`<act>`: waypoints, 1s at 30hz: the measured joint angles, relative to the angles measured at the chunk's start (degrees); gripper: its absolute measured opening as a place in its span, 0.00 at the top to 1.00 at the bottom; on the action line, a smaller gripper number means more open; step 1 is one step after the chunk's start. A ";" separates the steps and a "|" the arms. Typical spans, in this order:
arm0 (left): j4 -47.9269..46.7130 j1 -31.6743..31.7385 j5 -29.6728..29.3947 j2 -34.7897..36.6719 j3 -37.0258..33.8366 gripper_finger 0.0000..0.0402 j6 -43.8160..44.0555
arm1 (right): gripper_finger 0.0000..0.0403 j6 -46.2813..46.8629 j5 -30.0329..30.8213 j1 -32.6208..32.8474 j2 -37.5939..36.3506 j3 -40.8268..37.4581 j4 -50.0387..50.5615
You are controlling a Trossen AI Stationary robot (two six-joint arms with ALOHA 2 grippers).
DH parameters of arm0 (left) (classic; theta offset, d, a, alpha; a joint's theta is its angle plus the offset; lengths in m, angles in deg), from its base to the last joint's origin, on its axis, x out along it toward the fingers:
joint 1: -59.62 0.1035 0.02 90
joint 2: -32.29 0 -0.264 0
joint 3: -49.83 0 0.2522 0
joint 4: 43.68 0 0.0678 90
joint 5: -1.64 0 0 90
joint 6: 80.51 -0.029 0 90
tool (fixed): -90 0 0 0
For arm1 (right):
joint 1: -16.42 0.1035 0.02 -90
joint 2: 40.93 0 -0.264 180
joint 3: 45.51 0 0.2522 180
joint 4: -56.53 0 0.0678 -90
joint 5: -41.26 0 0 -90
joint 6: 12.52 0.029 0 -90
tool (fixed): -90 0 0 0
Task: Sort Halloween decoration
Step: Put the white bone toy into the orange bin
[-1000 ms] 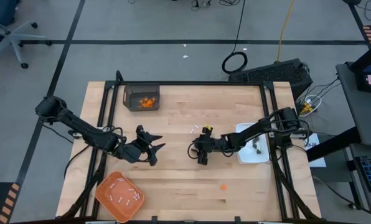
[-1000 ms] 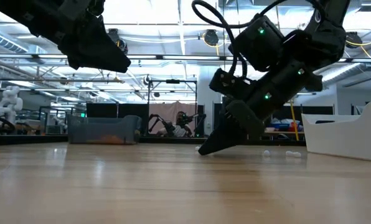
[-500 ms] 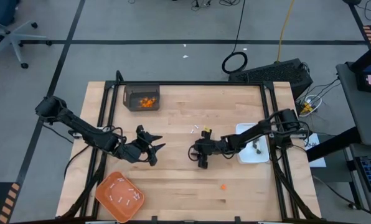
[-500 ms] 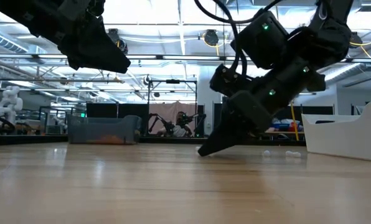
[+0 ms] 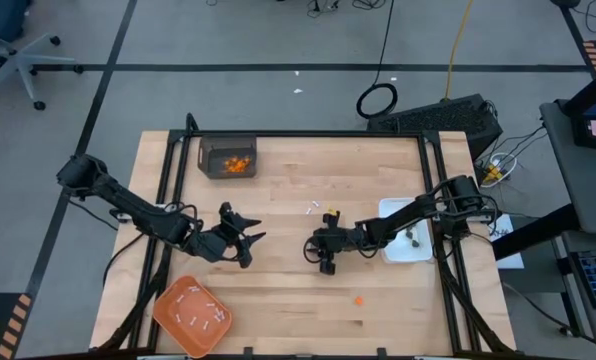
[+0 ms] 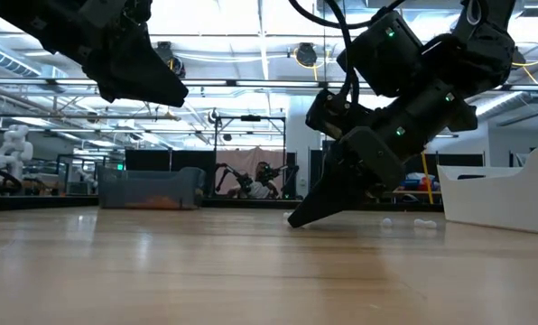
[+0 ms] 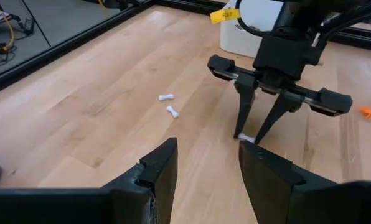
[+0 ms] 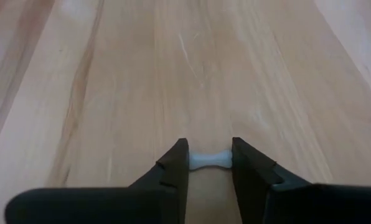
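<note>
Halloween decoration pieces are mostly sorted already, as far as we can judge. On the pale wooden table, the clear plastic bin at about eleven o'clock holds a heap of small orange bits. The rectangular orange tray at about seven o'clock carries a scatter of small white bone-shaped sticks. The white rectangular dish at three o'clock has a few dark bits in it.

What is left looks small. Two loose white sticks lie together just past the table's middle towards twelve o'clock, and a lone orange bit sits towards five o'clock, well apart from everything else. We see no other stray pieces, though tiny ones could escape us.

Our right claw is down at the table near its centre, fingertips on the wood. Its wrist view shows the two dark fingers standing narrow with a white stick between them, each end of the stick touching a finger. We judge this to be the grasp on the next piece, not yet lifted.

Our left claw hangs above the table at about nine o'clock from the centre, its fingers spread and nothing between them.

By our reckoning four pieces remain: this stick, the two loose sticks, all bound for the orange tray, and the orange bit for the clear bin.
</note>
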 joint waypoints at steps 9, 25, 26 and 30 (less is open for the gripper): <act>0.09 -1.20 0.03 -2.30 0.00 0.58 -0.02 | 0.81 -0.02 -2.96 0.07 0.20 -0.13 -2.96; 5.65 -3.57 0.27 -3.82 0.00 0.58 -7.36 | 0.81 -0.21 -11.14 0.07 0.26 -0.20 -11.76; 7.33 -3.98 0.51 -4.07 0.00 0.58 -9.53 | 0.81 -0.21 -11.42 0.06 0.26 -0.20 -12.37; 15.78 -5.80 3.18 -5.55 0.00 0.58 -21.54 | 0.81 -0.21 -13.87 0.00 0.22 -0.17 -15.38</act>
